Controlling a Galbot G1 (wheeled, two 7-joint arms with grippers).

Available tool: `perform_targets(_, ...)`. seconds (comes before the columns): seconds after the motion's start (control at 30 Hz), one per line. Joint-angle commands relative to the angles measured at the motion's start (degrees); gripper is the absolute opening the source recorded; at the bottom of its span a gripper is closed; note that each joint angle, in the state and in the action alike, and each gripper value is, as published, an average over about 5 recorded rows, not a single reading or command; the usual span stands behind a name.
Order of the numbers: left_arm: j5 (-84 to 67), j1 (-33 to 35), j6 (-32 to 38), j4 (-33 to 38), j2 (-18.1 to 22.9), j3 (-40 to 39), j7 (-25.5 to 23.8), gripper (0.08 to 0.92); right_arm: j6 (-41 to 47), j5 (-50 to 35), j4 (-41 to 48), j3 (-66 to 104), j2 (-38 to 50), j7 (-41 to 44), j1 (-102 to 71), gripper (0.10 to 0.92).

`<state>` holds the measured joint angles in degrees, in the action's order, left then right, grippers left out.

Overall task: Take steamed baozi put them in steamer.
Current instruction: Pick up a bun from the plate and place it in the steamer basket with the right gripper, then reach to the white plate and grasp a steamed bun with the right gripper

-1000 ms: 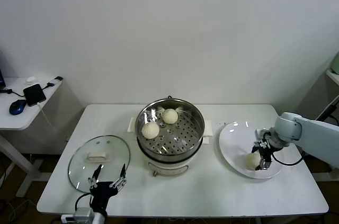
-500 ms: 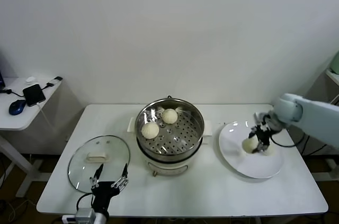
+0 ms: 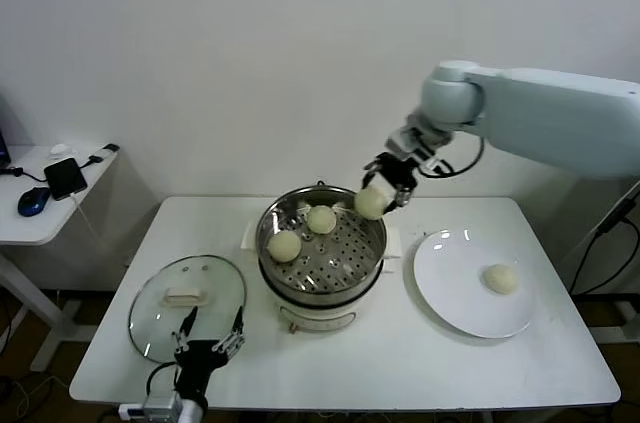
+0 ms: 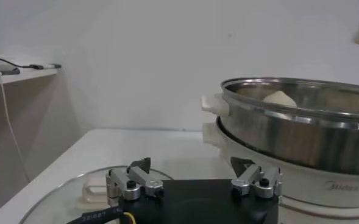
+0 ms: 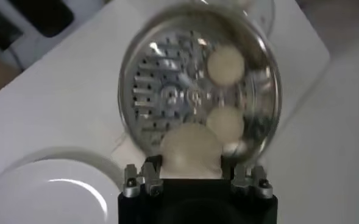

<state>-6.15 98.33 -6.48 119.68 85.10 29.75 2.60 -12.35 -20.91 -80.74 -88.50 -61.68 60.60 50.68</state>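
Note:
My right gripper (image 3: 380, 191) is shut on a pale baozi (image 3: 370, 203) and holds it in the air above the right rim of the shiny steel steamer (image 3: 322, 286). The right wrist view shows this bun (image 5: 190, 150) between the fingers, over the perforated tray (image 5: 161, 91). Two baozi (image 3: 285, 245) (image 3: 321, 219) lie on the tray inside the steamer. One more baozi (image 3: 500, 279) lies on the white plate (image 3: 452, 283) at the right. My left gripper (image 3: 205, 348) is open and empty at the table's front left, beside the glass lid (image 3: 160, 311).
The glass lid with its white handle (image 3: 185, 294) lies flat left of the steamer. A side table (image 3: 40, 213) with a phone and a mouse stands at the far left. The left wrist view shows the steamer's wall (image 4: 289, 137) close by.
My right gripper has lifted a baozi off the plate and carried it up and left to above the steamer's right rim. The left arm has not moved.

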Motion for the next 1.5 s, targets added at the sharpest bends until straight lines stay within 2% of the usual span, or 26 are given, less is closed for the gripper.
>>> perform_targets(0.03,-0.1,0.1,0.0,0.1,-0.1,0.0,-0.1,0.823,-17.9,13.3,-2.0,-0.3,-12.8,0.1,-4.6,0.637)
perform_targets(0.23,-0.5,0.3,0.1,0.0,-0.2,0.4,0.0,0.823,-18.6,18.2,0.5,0.2,-13.2,-3.0,-11.7,0.628)
perform_targets(0.73,-0.7,0.7,0.5,-0.1,-0.2,0.7,0.3,0.823,-19.0,23.3,6.1,1.5,-13.7,-7.0,-18.3,0.634)
perform_targets(0.83,-0.7,0.9,0.5,0.0,-0.2,0.7,0.4,0.823,-19.3,22.7,6.7,1.8,-13.7,-9.5,-18.4,0.661)
perform_targets(0.93,-0.7,1.0,0.5,0.1,-0.2,0.7,0.4,0.823,-19.7,21.6,6.6,2.5,-13.2,-9.3,-16.6,0.734)
perform_targets(1.1,-0.5,1.2,0.5,0.5,-0.2,0.5,0.5,0.823,-21.3,16.1,5.4,1.5,-10.3,-5.6,-9.7,0.816)
perform_targets(1.23,-0.1,1.3,0.5,0.8,0.0,0.1,0.4,0.823,-22.2,9.9,5.5,-1.1,-4.9,-2.5,-2.5,0.822)
perform_targets(1.33,0.0,1.4,0.5,1.1,0.2,0.0,0.3,0.823,-21.1,2.0,7.4,-4.7,0.8,-1.0,2.4,0.823)
perform_targets(1.4,0.0,1.4,0.5,1.2,0.2,-0.1,0.3,0.823,-17.7,-4.6,8.6,-8.5,4.9,0.4,5.5,0.823)
perform_targets(1.5,0.1,1.5,0.6,1.2,0.2,-0.2,0.3,0.823,-7.0,-11.1,8.9,-14.9,11.9,2.1,9.7,0.823)
